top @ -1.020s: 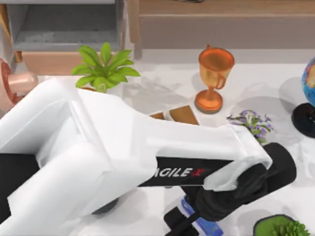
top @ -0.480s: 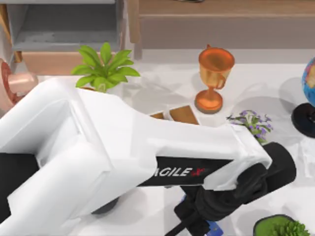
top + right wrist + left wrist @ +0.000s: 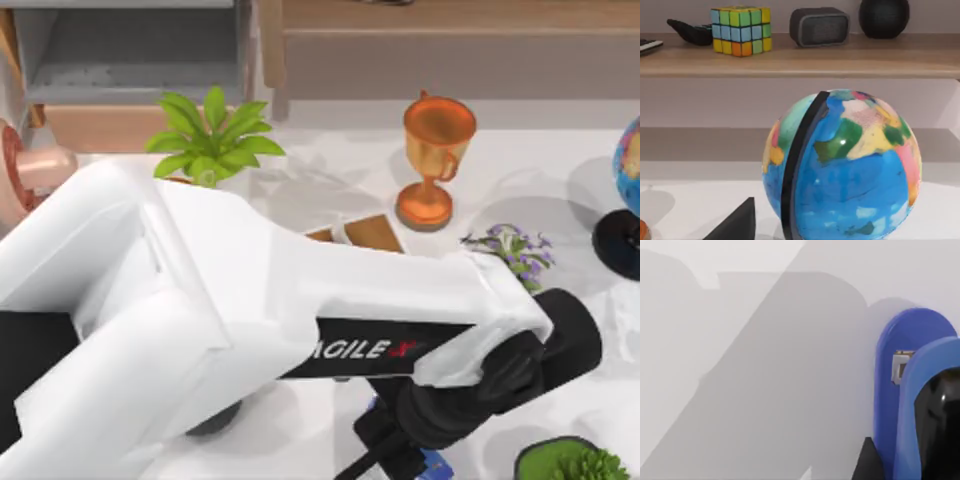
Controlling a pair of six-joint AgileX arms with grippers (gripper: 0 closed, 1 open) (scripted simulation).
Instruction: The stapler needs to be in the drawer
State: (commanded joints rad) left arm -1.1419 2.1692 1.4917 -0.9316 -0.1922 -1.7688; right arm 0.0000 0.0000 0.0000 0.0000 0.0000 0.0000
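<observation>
The blue stapler (image 3: 433,462) lies on the white table near the front edge, right of centre. Most of it is hidden under my left gripper (image 3: 398,452), which hangs directly over it at the end of the big white left arm. In the left wrist view the stapler (image 3: 890,390) is very close, its rounded blue end and black top strip (image 3: 940,430) showing. The drawer (image 3: 130,75) stands pulled out at the back left, with grey inside and a tan front panel (image 3: 100,127). Part of my right gripper (image 3: 735,225) shows low down, facing a globe.
A leafy plant (image 3: 212,135) stands in front of the drawer. A copper trophy (image 3: 435,160), wooden blocks (image 3: 365,232), purple flowers (image 3: 512,245), a globe (image 3: 625,190) and a green potted plant (image 3: 570,462) ring the stapler. The long wooden shelf (image 3: 450,40) lines the back.
My left gripper has turned at the wrist over the stapler, so less of its blue shows in the top view. Nothing else has moved.
</observation>
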